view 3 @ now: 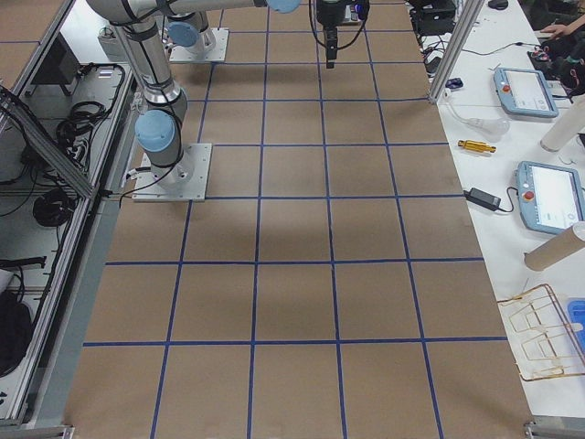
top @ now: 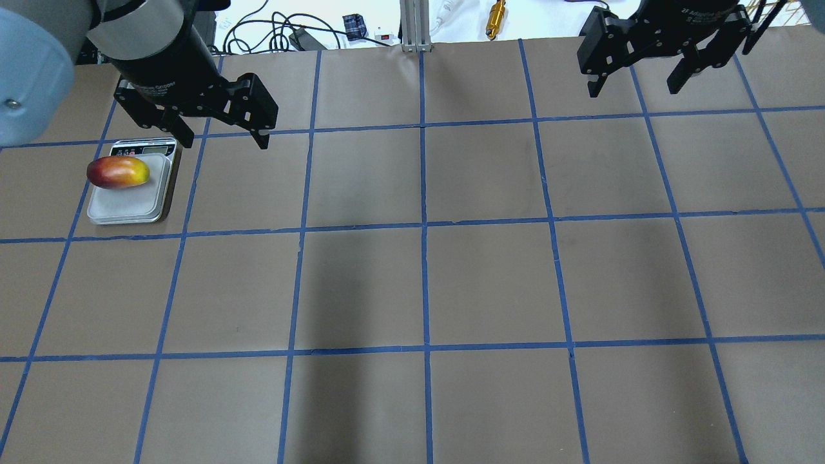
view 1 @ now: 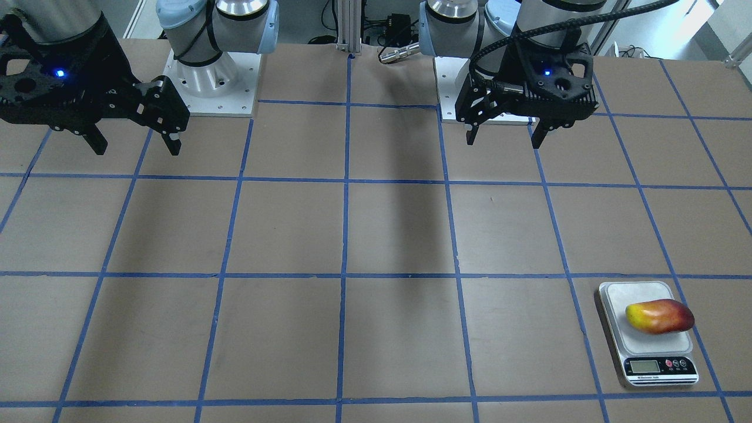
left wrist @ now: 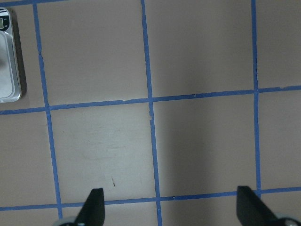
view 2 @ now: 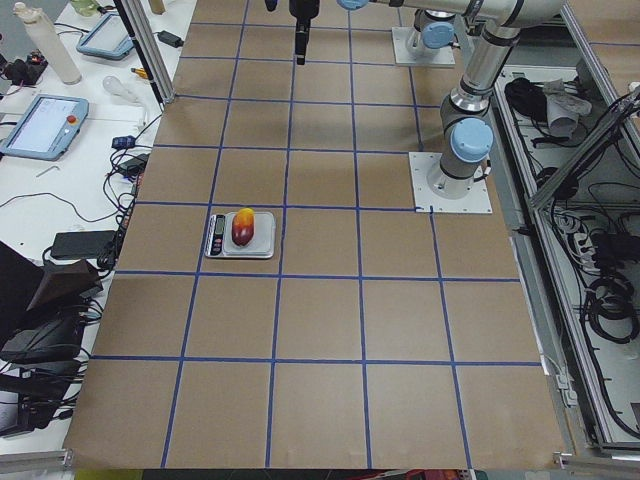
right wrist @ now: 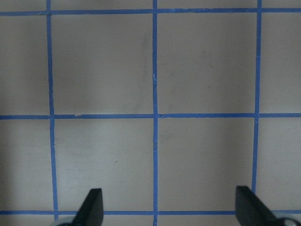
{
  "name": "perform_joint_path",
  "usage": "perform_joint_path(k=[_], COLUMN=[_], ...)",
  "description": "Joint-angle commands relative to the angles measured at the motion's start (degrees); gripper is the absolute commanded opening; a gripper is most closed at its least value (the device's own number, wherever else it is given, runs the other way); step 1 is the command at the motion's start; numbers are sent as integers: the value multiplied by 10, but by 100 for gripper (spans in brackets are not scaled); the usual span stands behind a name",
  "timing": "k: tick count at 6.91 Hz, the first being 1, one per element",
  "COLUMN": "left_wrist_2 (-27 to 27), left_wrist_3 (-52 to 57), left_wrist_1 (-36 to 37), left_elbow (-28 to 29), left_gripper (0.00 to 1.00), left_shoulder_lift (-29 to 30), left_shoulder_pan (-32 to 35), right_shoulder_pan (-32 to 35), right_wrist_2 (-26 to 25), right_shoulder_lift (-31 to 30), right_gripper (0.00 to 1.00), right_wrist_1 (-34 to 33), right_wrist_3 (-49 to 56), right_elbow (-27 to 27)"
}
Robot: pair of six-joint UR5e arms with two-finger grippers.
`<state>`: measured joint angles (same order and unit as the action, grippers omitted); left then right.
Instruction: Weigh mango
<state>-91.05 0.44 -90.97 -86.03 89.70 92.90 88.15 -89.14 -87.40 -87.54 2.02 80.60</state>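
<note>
Though untouched, mango [view 1: 660, 316] atop scale [view 1: 643, 294].

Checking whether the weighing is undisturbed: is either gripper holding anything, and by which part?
Nothing is held. The left gripper and right gripper are both open and empty; the mango lies free on the scale.

Mango [view 1: 660, 316], glossy, yellow end blending to red-orange, lying on its side across scale [view 1: 634, 343] platform, untouched.
</note>
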Motion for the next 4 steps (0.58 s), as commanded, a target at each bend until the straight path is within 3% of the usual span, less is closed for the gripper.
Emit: perform_joint_path(k=[1,4], left_wrist_2=[3,24], left_wrist_3=[0,6], left_wrist_1=[1,0], left_elbow=[1,1], left_gripper=[100,100], left_shoulder_lift=[0,-1], left_shoulder_pan=[-2,-9], right_shoulder_pan=[0,-1], right_wrist_2=[0,-1], right_shoulder_lift=[0,0], right_gripper=[100,100], right_wrist_1=[0,0], right_wrist_3=[0,0], right_elbow=[0,0])
